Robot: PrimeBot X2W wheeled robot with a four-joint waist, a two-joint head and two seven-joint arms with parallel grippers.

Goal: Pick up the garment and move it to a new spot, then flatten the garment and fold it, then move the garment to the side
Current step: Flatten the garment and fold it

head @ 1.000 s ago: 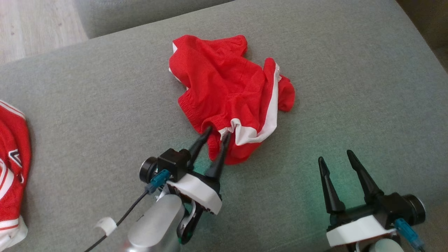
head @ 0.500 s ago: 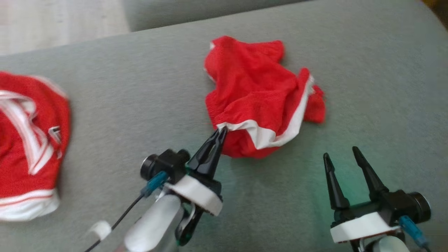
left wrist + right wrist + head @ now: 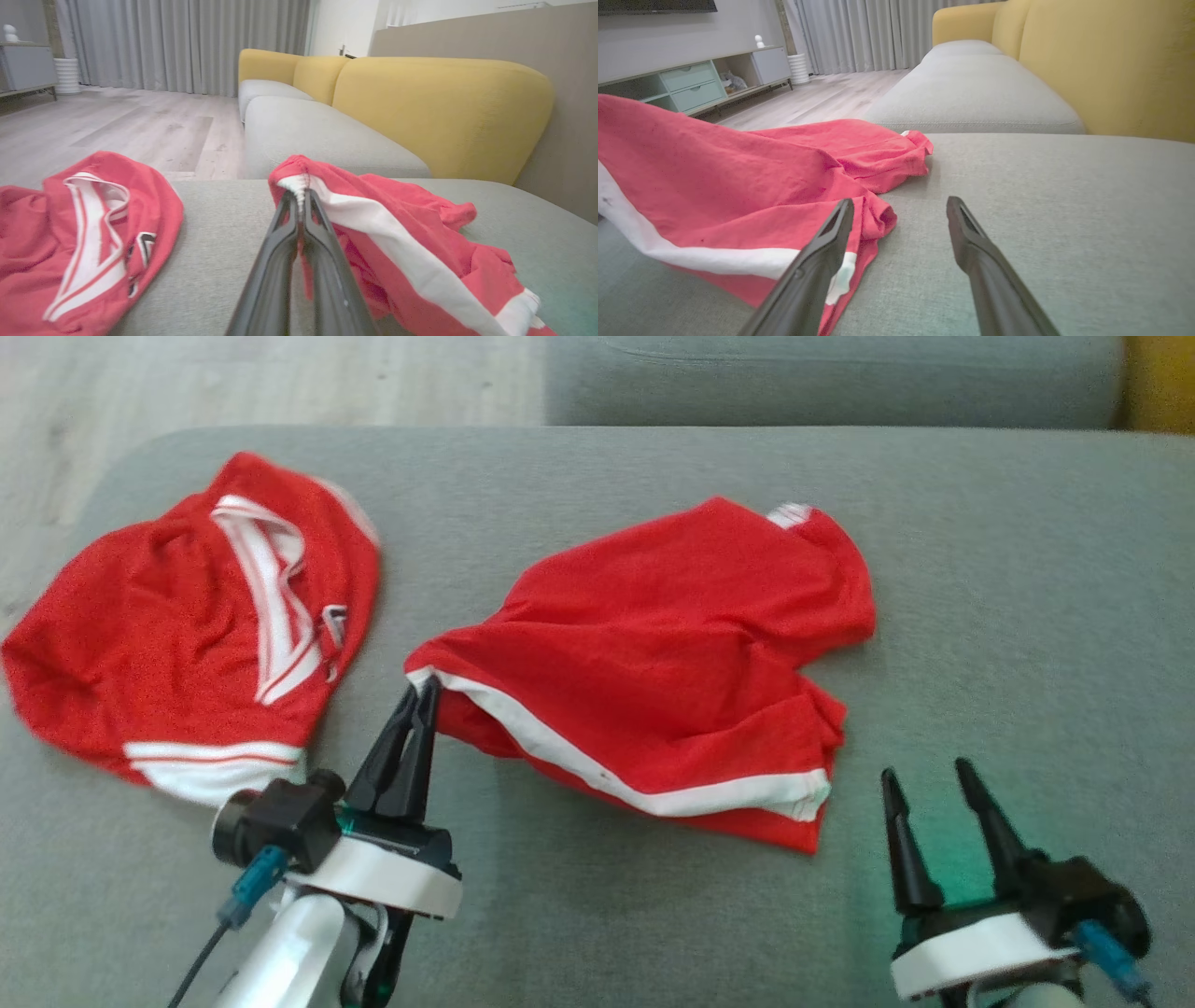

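Nearest to the head camera, the left gripper [image 3: 422, 691] is at the lower left and the right gripper [image 3: 924, 770] at the lower right, both over the grey seat cushion [image 3: 1027, 616]. The two fingers of the left gripper are pressed together on a corner of the garment [image 3: 672, 653]. In the left wrist view the bunched white hem [image 3: 295, 183] sits pinched between the tips of this gripper [image 3: 299, 195]. The fingers of the right gripper [image 3: 900, 201] stand wide apart and hold nothing. They point over the cushion, just beside the lower right corner of the garment [image 3: 738, 168].

The garment is red with a white band along its edge. It lies in the middle of the cushion, between the two grippers and a little beyond them. The held corner is raised a little off the fabric of the seat, and the other end lies crumpled on it.

To the left, apart from the garment, a second red garment [image 3: 168, 635] with white stripes lies near the edge of the same cushion. Beyond it comes another grey cushion [image 3: 317, 135], then the yellow backrest [image 3: 444, 107]. Farther away are the wooden floor [image 3: 140, 126] and the grey curtains [image 3: 187, 42].
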